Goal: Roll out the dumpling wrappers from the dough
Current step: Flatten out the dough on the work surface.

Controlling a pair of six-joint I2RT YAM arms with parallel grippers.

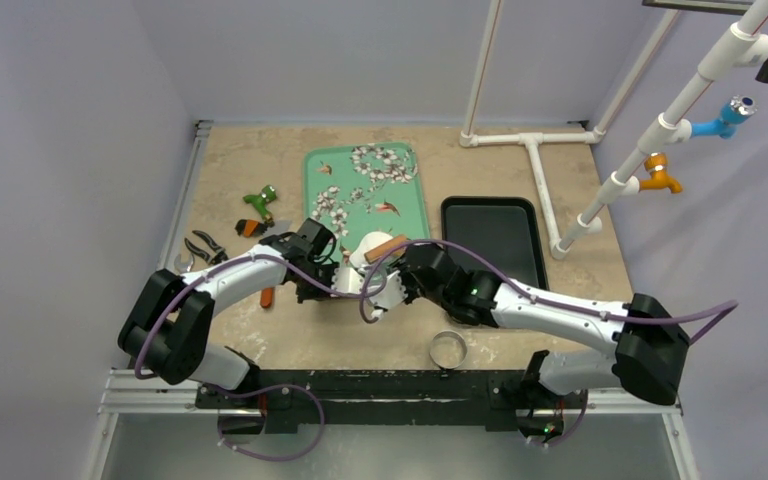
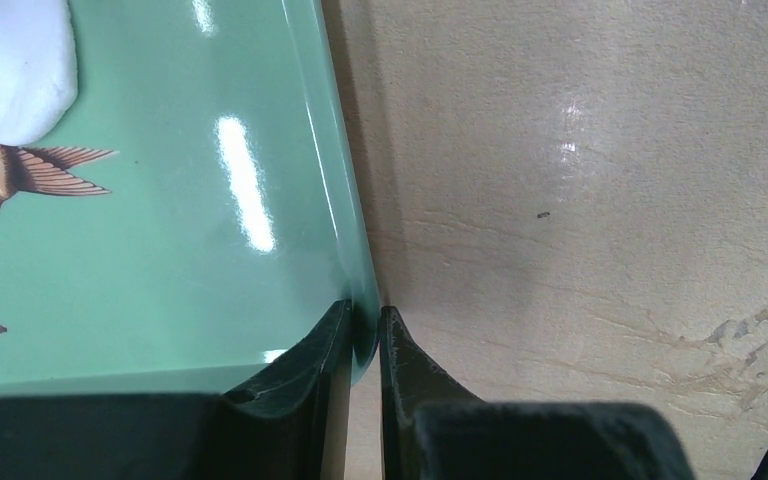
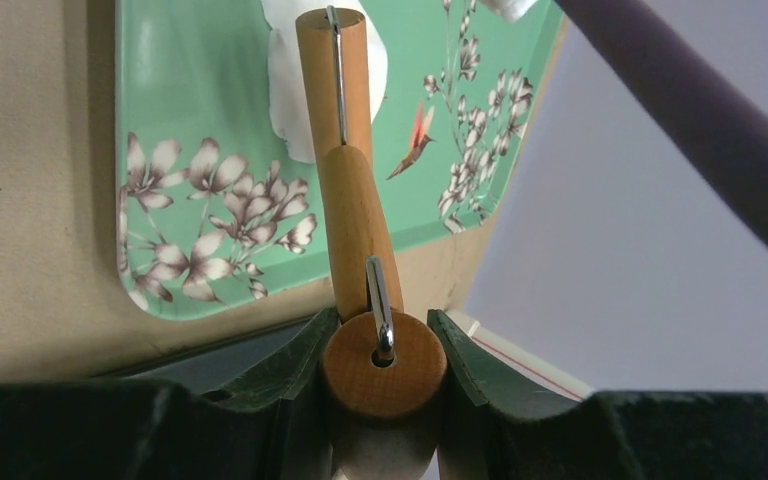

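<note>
Top external view, entries as I read them from the console.

1. Dough (image 1: pixel 369 243): a small white lump on the near part of the green floral tray (image 1: pixel 400 165). Here it looks rounded. The right wrist view shows it drawn out along the line of the roller, which covers most of it, so I cannot fix its long axis more closely.

2. Wooden roller (image 1: pixel 388 246): lies on top of the dough. Its long axis runs roughly left to right, with the right end angled slightly to the far side. The barrel reaches out over the tray and the round handle end sits in the jaws.

3. Right gripper (image 3: pixel 382 325): jaws part-closed on the roller's handle, one finger on each side and touching it.

4. Left gripper (image 2: pixel 365 315): jaws narrow, pinching the tray's rim near its near-left corner. One finger is inside the tray and the other is outside, over the table (image 2: pixel 580 200).

5. Containers: the green tray holds the dough. A black tray (image 1: pixel 490 235) sits just to its right.

6. Loose items: a metal ring (image 1: pixel 447 349) on the table near the near edge, and pliers (image 1: pixel 203 247) and a green-handled tool (image 1: pixel 260 203) left of the green tray.
</note>
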